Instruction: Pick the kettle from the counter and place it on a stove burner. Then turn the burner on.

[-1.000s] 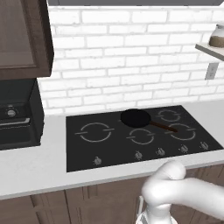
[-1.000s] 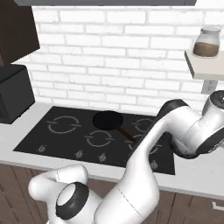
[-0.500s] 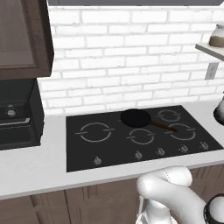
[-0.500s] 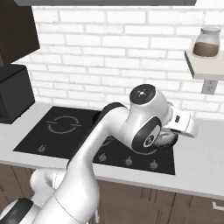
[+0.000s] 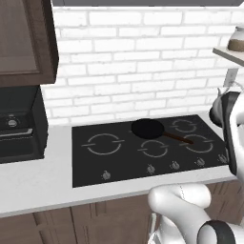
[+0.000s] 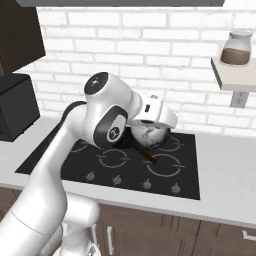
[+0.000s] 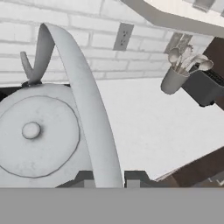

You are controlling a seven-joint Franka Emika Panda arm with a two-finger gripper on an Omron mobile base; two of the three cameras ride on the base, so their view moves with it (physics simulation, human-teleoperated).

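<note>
Pincer (image 7: pixel 108 183) on kettle (image 7: pixel 39 140) handle; mottled white-grey, round lid w/ knob.

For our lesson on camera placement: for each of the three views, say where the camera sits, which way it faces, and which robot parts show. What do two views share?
Left base view: behind-left, looking forward-down at the cooktop; arm at lower right.
Right base view: behind-right, same cooktop; arm from lower left carries the kettle.
Hand view: on the hand, looking along the pincer over the kettle toward the counter.
Shared: both base views show the pan.
</note>
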